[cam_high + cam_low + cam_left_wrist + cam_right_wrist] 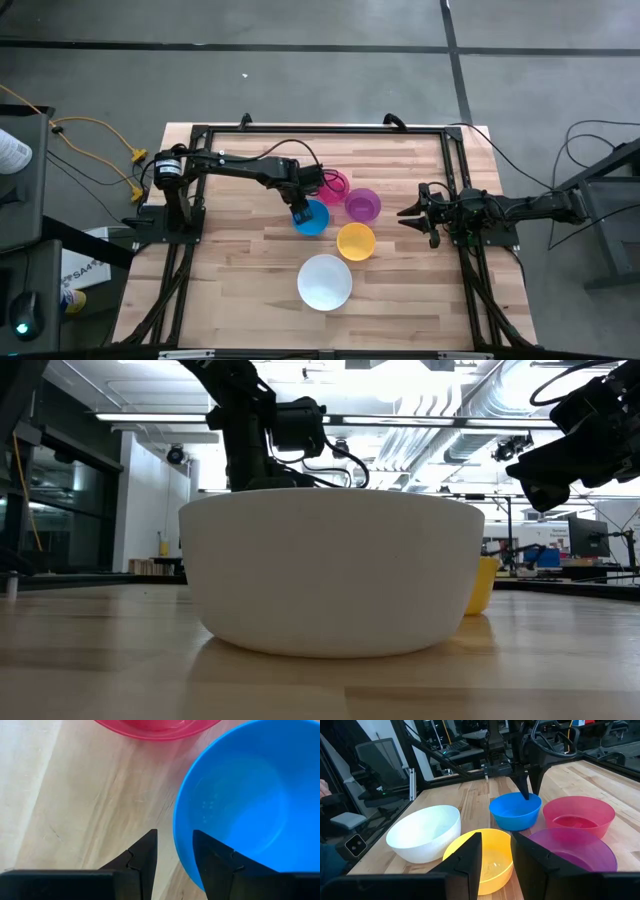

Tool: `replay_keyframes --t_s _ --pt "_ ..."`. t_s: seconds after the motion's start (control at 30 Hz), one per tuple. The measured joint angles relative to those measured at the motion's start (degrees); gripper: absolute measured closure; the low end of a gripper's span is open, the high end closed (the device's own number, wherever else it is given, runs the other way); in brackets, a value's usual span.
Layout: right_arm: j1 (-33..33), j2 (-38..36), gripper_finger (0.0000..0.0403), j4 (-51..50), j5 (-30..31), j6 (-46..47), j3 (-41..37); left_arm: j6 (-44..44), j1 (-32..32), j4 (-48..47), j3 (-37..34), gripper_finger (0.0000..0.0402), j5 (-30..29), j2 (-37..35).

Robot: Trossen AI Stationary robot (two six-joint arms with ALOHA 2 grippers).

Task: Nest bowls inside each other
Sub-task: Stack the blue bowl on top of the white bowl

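Five bowls stand upright on the wooden table: blue [314,219], pink-red [335,184], purple [363,204], yellow-orange [356,241] and, nearer the front edge, a larger white one [325,282]. None sits inside another. My left gripper [175,837] points down, open, at the blue bowl's [240,805] left rim. One finger is over the bowl's inside and the other over the bare wood outside. The right wrist view shows its fingertips [526,794] level with that rim. My right gripper [405,213] waits open at the table's right side, pointing level toward the bowls.
A black frame [320,130] runs along the table's far edge and down both sides. The pink-red bowl [155,727] stands close beside the blue one. In the low view the white bowl [330,570] hides most of the others. Bare wood lies left of the bowls.
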Motion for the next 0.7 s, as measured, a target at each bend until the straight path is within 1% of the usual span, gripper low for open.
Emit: replay_keyframes --t_s 0.13,0.37,0.53,0.6,0.7 --pt "0.0 0.0 0.0306 0.0 0.0 0.0 0.0 0.0 0.0 0.0 0.0 0.0292 0.0 0.0" --pt "0.0 0.0 0.0306 0.0 0.0 0.0 0.0 -0.5 0.0 0.0 0.0 0.0351 0.0 0.0" --pt "0.0 0.0 0.0306 0.0 0.0 0.0 0.0 -0.5 0.0 0.1 0.0 0.0385 0.0 0.0" --pt "0.0 0.0 0.0306 0.0 0.0 0.0 0.0 -0.5 0.0 0.1 0.0 0.0394 0.1 0.0" --pt "0.0 0.0 0.0305 0.0 0.0 0.0 0.0 -0.5 0.0 0.1 0.0 0.0397 0.1 -0.1"
